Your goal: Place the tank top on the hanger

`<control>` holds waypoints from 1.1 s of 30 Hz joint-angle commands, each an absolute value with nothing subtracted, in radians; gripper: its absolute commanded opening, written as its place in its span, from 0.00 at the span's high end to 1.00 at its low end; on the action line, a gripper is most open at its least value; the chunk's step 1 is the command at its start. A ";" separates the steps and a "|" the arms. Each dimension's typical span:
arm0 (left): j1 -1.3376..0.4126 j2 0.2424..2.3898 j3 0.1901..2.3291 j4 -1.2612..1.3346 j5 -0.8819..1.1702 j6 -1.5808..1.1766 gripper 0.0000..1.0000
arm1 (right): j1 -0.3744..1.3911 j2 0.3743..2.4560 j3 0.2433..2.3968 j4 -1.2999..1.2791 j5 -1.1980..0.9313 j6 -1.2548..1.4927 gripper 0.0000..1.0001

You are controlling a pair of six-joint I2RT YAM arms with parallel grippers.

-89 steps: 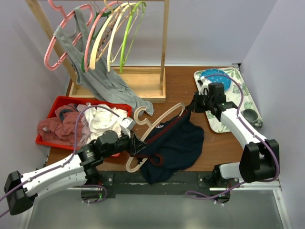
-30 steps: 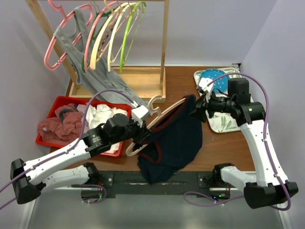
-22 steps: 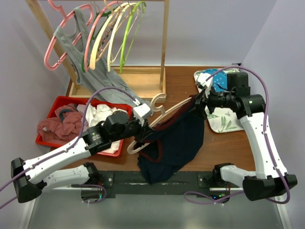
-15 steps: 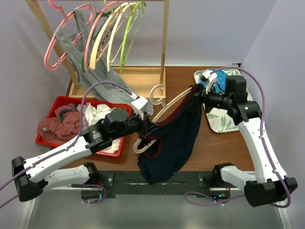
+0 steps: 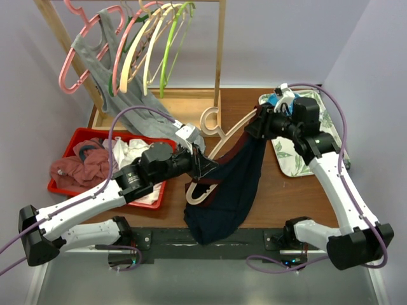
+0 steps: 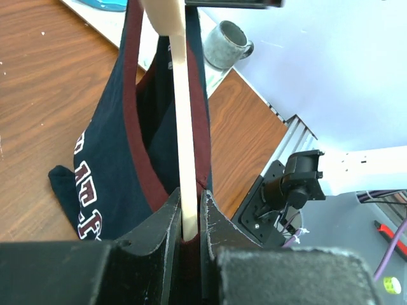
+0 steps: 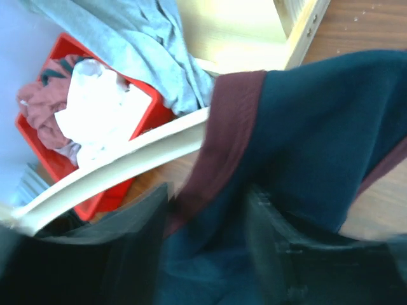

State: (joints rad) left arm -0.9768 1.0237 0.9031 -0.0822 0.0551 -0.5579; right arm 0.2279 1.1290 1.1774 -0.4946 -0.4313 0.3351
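one, left pincer (image 6: 188, 219), clenches the hanger (image 6: 181, 127); tank top (image 5: 238, 178) sits inside right pincer (image 7: 206, 194), its grip unclear.

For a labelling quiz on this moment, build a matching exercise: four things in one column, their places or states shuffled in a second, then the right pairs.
Things
1. tank top
2. hanger
3. grey tank top
4. red bin

Places or states
a. holds a white garment
b. clamped in the left tool
c. hangs on the wooden rack
d. looped over the hanger's arm

Pairs: 1-d; 2-b; 3-c; 4-a
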 commanded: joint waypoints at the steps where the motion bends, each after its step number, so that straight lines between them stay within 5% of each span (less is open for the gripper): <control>1: -0.979 1.008 0.910 0.046 0.035 -0.577 1.00 | 0.239 1.143 1.190 -0.437 -0.408 0.371 0.75; 4: -0.979 1.003 0.904 0.014 -0.030 -0.562 1.00 | 0.242 1.111 1.184 -0.445 -0.471 0.338 1.00; 9: -0.977 1.023 0.900 0.002 -0.103 -0.535 1.00 | 0.258 1.085 1.152 -0.498 -0.710 0.210 1.00; 13: -0.977 1.060 0.914 0.008 -0.100 -0.522 1.00 | 0.270 1.051 1.086 -0.532 -1.114 -0.034 1.00; 19: -0.973 1.034 0.933 0.009 -0.126 -0.465 1.00 | 0.302 1.011 1.112 -0.940 -1.053 -0.502 1.00; 20: -0.973 1.007 0.930 0.015 -0.114 -0.447 1.00 | 0.302 1.011 1.120 -1.024 -0.954 -0.541 0.97; 21: -0.968 0.996 0.930 0.017 -0.095 -0.425 1.00 | 0.302 1.014 1.150 -1.060 -0.899 -0.570 0.87; 22: -0.968 0.986 0.933 0.012 -0.048 -0.376 1.00 | 0.302 1.014 1.175 -1.098 -0.847 -0.636 0.64; 24: -0.963 0.977 0.968 -0.077 -0.005 -0.325 1.00 | 0.301 1.011 1.277 -1.178 -0.720 -0.692 0.50; 26: -0.962 1.006 1.038 -0.174 0.106 -0.252 1.00 | 0.301 1.002 1.356 -1.216 -0.683 -0.747 0.06; 33: -0.962 1.115 1.173 -0.532 0.379 -0.135 1.00 | 0.304 1.118 1.644 -1.394 -0.875 -0.926 0.01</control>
State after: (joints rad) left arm -0.9627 1.0729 1.0969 -0.3553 0.1902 -0.2405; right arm 0.2993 1.0573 1.5589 -1.2255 -0.7631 -0.7601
